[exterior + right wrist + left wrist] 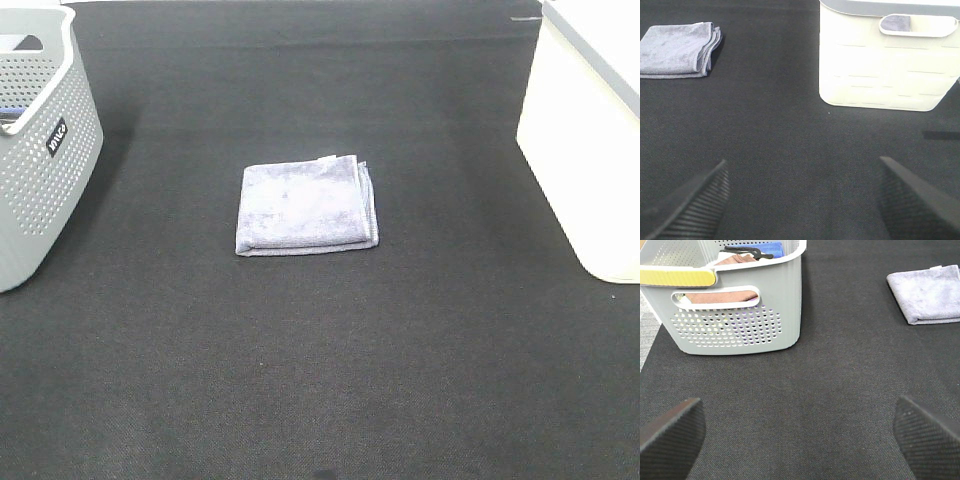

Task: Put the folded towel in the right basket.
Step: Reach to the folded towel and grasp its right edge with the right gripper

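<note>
Folded towel, pale lavender with its layered edges showing along one side, lies flat mid-mat, between grey perforated basket and white basket. Left gripper gapes wide and right gripper is part open, both holding and touching nothing.

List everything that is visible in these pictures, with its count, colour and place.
folded towel: one, pale lilac-grey, flat in the middle of the mat
left basket: one, grey, perforated, at the left edge
brown cloth: count unclear, brown, inside the left basket
blue item: one, blue, inside the left basket
right basket: one, white, at the right edge
lilac cloth: one seen, lilac-grey, behind the right basket's handle hole
mat: one, black, under everything
left jaws: one pair, black, open, over bare mat
right jaws: one pair, black, open, over bare mat
</note>
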You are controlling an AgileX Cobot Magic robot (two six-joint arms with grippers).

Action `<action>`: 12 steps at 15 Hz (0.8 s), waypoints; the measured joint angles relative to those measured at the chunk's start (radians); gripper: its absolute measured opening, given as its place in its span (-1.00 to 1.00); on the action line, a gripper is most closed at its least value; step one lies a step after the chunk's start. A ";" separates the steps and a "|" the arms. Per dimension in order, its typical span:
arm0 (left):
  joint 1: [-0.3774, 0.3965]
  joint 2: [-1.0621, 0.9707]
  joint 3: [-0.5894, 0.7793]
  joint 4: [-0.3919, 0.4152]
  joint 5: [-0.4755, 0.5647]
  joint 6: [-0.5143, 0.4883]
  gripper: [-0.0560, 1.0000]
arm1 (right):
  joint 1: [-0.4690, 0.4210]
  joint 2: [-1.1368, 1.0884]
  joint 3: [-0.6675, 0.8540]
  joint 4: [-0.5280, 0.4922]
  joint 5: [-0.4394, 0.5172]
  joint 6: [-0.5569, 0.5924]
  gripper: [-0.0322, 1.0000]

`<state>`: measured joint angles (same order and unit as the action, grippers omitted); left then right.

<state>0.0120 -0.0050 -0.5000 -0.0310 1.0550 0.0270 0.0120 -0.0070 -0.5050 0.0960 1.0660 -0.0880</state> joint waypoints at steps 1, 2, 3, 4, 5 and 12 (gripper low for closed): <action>0.000 0.000 0.000 0.000 0.000 0.000 0.94 | 0.000 0.000 0.000 0.000 0.000 0.000 0.53; 0.000 0.000 0.000 0.000 0.000 0.000 0.94 | 0.000 0.000 0.000 0.000 0.000 0.000 0.53; 0.000 0.000 0.000 0.000 0.000 0.000 0.94 | 0.000 0.000 0.000 0.000 0.000 0.000 0.53; 0.000 0.000 0.000 0.000 0.000 0.000 0.94 | 0.000 0.000 0.000 0.000 0.000 0.000 0.53; 0.000 0.000 0.000 0.000 0.000 0.000 0.94 | 0.000 0.000 0.000 0.000 0.000 0.000 0.53; 0.000 0.000 0.000 0.000 0.000 0.000 0.94 | 0.000 0.000 0.000 0.000 0.000 0.000 0.53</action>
<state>0.0120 -0.0050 -0.5000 -0.0310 1.0550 0.0270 0.0120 -0.0070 -0.5050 0.0960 1.0660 -0.0880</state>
